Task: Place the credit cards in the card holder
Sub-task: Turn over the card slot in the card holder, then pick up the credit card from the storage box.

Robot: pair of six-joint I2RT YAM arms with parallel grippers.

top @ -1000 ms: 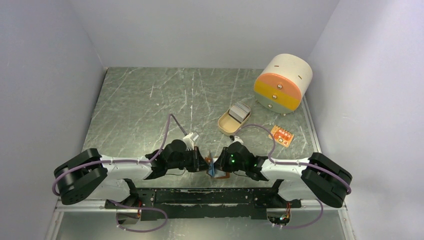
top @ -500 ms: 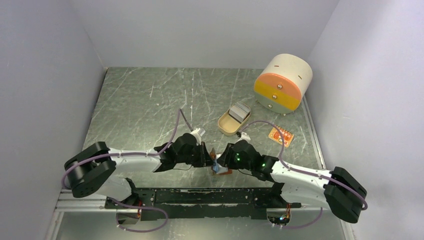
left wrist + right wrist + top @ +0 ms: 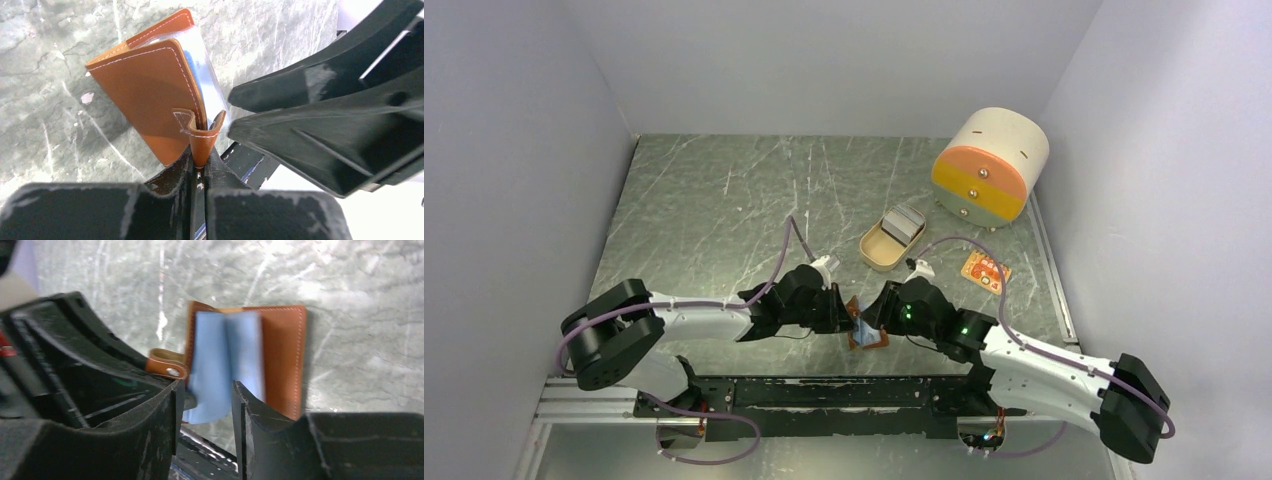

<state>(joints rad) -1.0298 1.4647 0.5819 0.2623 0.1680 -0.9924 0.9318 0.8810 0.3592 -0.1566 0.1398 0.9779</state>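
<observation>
left gripper (image 3: 199,160): jaws pressed together, clamped on the closure strap (image 3: 202,135) of the card holder (image 3: 150,90), so that the brown wallet stands on edge, clear of the table (image 3: 714,220) or just touching it; which one cannot be told. right gripper (image 3: 206,390): jaws apart, facing the left gripper from the 3 o'clock side in the top view, with the light blue lining (image 3: 220,360) of the wallet showing in the gap between the fingers; whether a pad touches a leaf cannot be told. the wallet is partly open, its covers spread and the snap stud visible on the strap. in the top view it sits at the 6 o'clock edge of the table, between the two wrists. outward, at about 1 o'clock from the wallet, a tan dish (image 3: 876,250) holds the credit cards (image 3: 906,222) as a pale stack; a small orange packet (image 3: 986,270) lies at 2 o'clock, and a cream-and-orange drum box (image 3: 989,165) stands farther off at 1 o'clock. progress, as judged: early. the holder is lifted and being opened; no card is seen inside it. picking up each card and sliding it into a sleeve remains.
</observation>
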